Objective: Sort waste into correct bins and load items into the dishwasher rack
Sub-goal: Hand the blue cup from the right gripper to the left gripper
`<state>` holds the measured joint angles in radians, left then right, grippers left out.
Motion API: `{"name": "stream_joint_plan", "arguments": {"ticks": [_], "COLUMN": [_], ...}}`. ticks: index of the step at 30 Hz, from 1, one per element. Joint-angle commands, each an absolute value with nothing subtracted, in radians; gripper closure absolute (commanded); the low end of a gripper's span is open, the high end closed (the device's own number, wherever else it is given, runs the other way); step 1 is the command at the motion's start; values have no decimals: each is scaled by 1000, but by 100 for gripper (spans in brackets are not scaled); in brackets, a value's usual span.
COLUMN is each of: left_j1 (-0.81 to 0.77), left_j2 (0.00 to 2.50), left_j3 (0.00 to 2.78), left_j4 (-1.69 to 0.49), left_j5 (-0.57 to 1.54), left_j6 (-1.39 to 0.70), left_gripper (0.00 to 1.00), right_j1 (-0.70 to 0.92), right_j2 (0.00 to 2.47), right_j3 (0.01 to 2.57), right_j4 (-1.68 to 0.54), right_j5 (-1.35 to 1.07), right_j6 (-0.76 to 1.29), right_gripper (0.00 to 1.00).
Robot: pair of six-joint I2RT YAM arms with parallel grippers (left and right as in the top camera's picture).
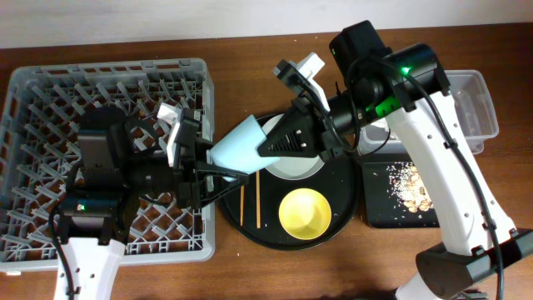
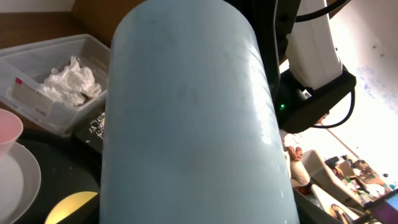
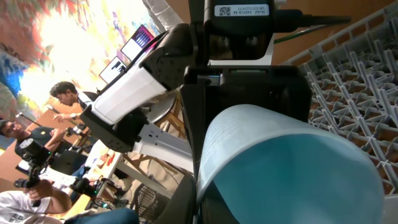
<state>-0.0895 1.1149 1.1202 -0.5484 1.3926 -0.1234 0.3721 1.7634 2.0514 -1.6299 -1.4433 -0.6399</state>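
Observation:
The light-blue cup [image 1: 241, 143] hangs on its side in the air between the rack and the round tray, held from both ends. My left gripper [image 1: 213, 160] is closed round its base end; the cup [image 2: 193, 124] fills the left wrist view and hides the fingers. My right gripper [image 1: 268, 143] pinches its rim; the right wrist view looks into the open mouth of the cup [image 3: 311, 174]. The grey dishwasher rack [image 1: 50, 100] lies at the left. The pale plate [image 1: 296, 172], the yellow bowl [image 1: 305, 212] and two chopsticks [image 1: 258, 200] lie on the round tray. The pink cup [image 2: 7, 130] stands by the plate.
The large round black tray [image 1: 346, 192] sits in the middle. The clear tub [image 1: 487, 104] at the back right holds the white tissue wad [image 2: 68, 81]. The shallow black tray [image 1: 383, 212] in front of it holds food scraps [image 1: 410, 185]. The arms meet above the round tray.

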Motion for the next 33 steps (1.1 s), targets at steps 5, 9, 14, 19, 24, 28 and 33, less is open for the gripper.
{"name": "stream_joint_plan", "arguments": {"ticks": [5, 9, 14, 19, 24, 28, 33], "left_j1": [-94, -9, 13, 80, 80, 80, 79], "left_j2": [1103, 1102, 1097, 1107, 1471, 1828, 2030], "left_j3": [1137, 1137, 1137, 1208, 1836, 2051, 2051], "left_j4": [-479, -492, -517, -778, -1351, -1453, -1373], "left_j5": [1356, 1339, 1193, 672, 349, 300, 187], "left_j6": [-142, -216, -239, -333, -199, -192, -192], "left_gripper": [72, 79, 87, 91, 94, 94, 94], "right_j1": [361, 249, 243, 242, 242, 242, 242], "right_j2": [1761, 1761, 1761, 1768, 1774, 1774, 1774], "right_j3": [2059, 2059, 2054, 2051, 2051, 2051, 2051], "right_j4": [-1626, -1619, -1699, -1699, -1617, -1600, -1600], "right_j5": [-1435, -1436, -1111, -745, -728, -604, -533], "right_j6": [-643, -643, -608, -462, -462, -463, -462], "right_gripper": [41, 57, 80, 65, 1, 1, 1]}}
